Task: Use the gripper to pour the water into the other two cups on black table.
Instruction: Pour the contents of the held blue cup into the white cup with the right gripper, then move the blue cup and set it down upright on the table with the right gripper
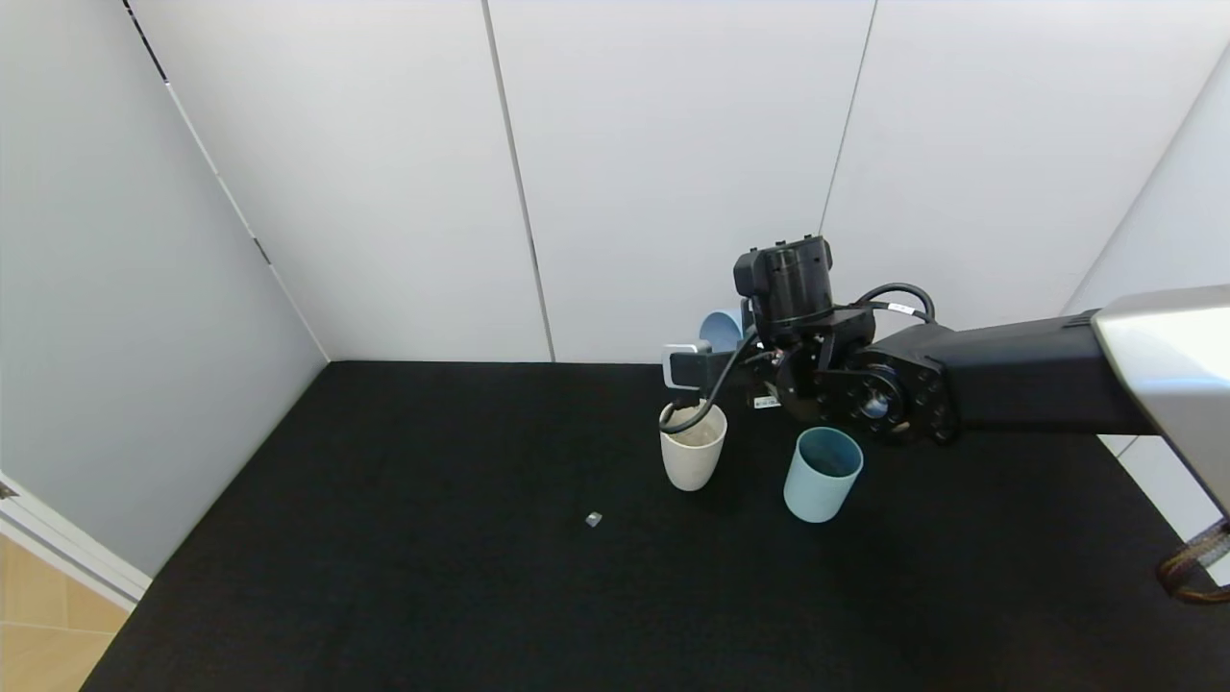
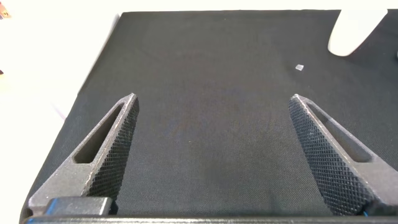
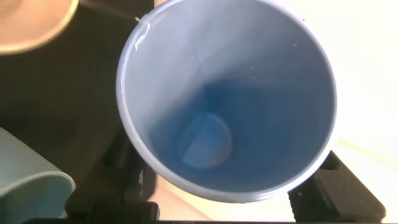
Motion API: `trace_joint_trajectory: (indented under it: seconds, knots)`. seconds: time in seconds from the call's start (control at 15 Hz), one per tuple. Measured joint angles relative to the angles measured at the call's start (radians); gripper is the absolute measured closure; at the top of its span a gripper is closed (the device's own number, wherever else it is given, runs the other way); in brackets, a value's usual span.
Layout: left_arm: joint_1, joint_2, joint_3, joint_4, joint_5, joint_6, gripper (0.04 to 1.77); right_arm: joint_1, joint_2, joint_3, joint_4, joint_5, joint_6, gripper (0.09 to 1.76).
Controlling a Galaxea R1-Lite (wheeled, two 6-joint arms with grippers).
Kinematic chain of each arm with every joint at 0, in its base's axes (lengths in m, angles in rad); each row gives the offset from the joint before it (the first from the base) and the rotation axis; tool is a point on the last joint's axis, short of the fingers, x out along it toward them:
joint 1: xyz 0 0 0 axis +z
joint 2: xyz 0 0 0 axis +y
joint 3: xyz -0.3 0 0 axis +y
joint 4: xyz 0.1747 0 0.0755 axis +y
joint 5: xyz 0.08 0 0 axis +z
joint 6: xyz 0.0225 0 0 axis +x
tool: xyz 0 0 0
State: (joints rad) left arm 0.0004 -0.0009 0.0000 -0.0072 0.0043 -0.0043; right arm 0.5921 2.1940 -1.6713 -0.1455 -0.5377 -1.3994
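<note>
The right end effector (image 1: 716,358) hung over the far right part of the black tabletop (image 1: 404,577), reaching in from the right on its black arm (image 1: 1019,384). It was clenched on the light blue cup (image 1: 721,329), which was tipped on its side well above the surface, its open mouth turned toward the wrist camera. Only a sliver of this cup showed in the head view, behind the wrist joint and the white-grey fingertip. In the right wrist view the light blue cup (image 3: 227,99) filled most of the picture, with dark fingers (image 3: 336,193) on either side of its rim; a few small droplets clung to the inner wall, and whether any water lay at its bottom could not be told.

The cream-beige cup (image 1: 692,450) stood upright on the tabletop just below and slightly nearer than the held cup, with a black cable (image 1: 706,408) looping across its rim. The teal-green cup (image 1: 822,474) stood upright to its right, near it but not touching, partly under the arm. Edges of both also showed in the right wrist view: the cream-beige cup (image 3: 34,25) and the teal-green cup (image 3: 28,193).

A small grey fleck (image 1: 593,519) lay on the tabletop nearer than the cream-beige cup and to its left.

The left end effector (image 2: 211,155) hovered over bare tabletop on the left, released, its two textured fingers (image 2: 112,149) spread wide apart.
</note>
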Motion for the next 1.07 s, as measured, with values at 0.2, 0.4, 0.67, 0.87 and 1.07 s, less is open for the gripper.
trace_joint_trajectory:
  seconds: [0.2, 0.4, 0.67, 0.87, 1.07]
  knots:
    - [0.0, 0.0, 0.0, 0.0, 0.0, 0.0, 0.09, 0.006, -0.004, -0.001, 0.004, 0.023, 0.143, 0.6]
    - [0.0, 0.0, 0.0, 0.0, 0.0, 0.0, 0.09, 0.01, -0.018, 0.003, 0.01, 0.05, 0.303, 0.6]
    - [0.0, 0.0, 0.0, 0.0, 0.0, 0.0, 0.09, -0.008, -0.081, 0.036, 0.011, 0.08, 0.477, 0.6]
    - [0.0, 0.0, 0.0, 0.0, 0.0, 0.0, 0.09, -0.056, -0.166, 0.122, 0.006, 0.147, 0.593, 0.6]
    - [0.0, 0.0, 0.0, 0.0, 0.0, 0.0, 0.09, -0.129, -0.269, 0.238, 0.003, 0.223, 0.763, 0.6]
